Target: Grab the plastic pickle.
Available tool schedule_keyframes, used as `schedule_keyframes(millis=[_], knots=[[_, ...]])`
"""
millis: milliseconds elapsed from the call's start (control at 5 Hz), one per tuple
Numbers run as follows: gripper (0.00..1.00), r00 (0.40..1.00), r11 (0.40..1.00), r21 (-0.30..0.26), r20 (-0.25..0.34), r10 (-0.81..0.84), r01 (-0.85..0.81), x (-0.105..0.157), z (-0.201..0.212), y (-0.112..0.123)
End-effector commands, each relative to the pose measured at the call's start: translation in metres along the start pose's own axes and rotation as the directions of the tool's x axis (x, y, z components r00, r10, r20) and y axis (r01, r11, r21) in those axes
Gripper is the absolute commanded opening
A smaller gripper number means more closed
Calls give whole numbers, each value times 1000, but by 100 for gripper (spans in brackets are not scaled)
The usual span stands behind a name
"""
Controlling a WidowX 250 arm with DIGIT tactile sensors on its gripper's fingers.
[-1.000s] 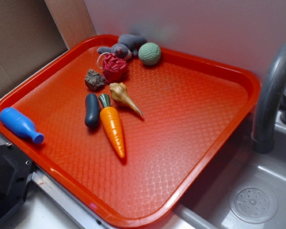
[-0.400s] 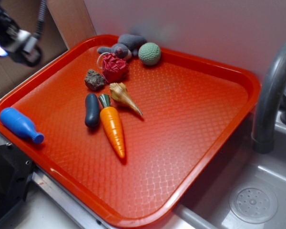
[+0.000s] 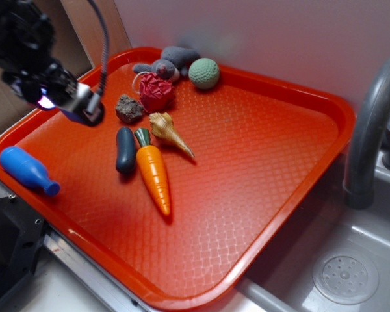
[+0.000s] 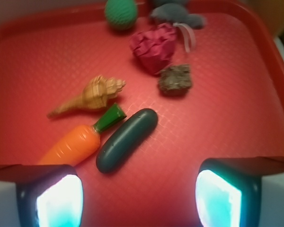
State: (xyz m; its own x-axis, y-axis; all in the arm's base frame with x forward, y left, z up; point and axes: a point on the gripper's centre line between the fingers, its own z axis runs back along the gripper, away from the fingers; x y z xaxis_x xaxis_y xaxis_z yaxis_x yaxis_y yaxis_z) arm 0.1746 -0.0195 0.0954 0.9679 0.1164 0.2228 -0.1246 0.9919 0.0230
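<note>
now the tool is hovering at the upper left of the exterior frame, over the left part of the red tray, with its black arm and cable running off toward the top left corner. seen from the wrist view, the tool is standing open: its two fingers are showing at the bottom corners of that frame, lit pale cyan on their inner faces, with a wide stretch of bare tray between them and nothing held.

the plastic pickle is lying flat on the tray, left of centre in the exterior frame, just beside the orange carrot and close to its green top. in the wrist view the plastic pickle is sitting near the middle of the frame, tilted, above the gap between the fingers and apart from both of them, with the orange carrot at its left.

a tan seashell is lying just above the carrot, a rough brown rock is sitting above the pickle, and a crumpled red ball is resting beside the rock. a grey plush toy and a green knit ball are sitting at the tray's far edge. a blue bottle-shaped toy is lying at the tray's left rim, well apart from the pickle. a grey faucet is standing at the right edge of the frame, over a sink.
</note>
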Motion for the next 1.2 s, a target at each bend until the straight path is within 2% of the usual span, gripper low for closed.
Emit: schedule_keyframes(millis=[0,200,400,600,800,1000], knots=[[100,969,977,103,-186,-163,185,-15,-39,-17],[100,976,993,101,-215,-35,58,-10,-58,-18],[100,973,997,53,-218,72,-62,-1,-62,-21],[100,968,991,31,-215,132,-129,4,-62,-24],[100,967,982,57,-174,185,-177,13,-64,-19],[100,942,960,84,-192,277,-266,25,-77,-5]])
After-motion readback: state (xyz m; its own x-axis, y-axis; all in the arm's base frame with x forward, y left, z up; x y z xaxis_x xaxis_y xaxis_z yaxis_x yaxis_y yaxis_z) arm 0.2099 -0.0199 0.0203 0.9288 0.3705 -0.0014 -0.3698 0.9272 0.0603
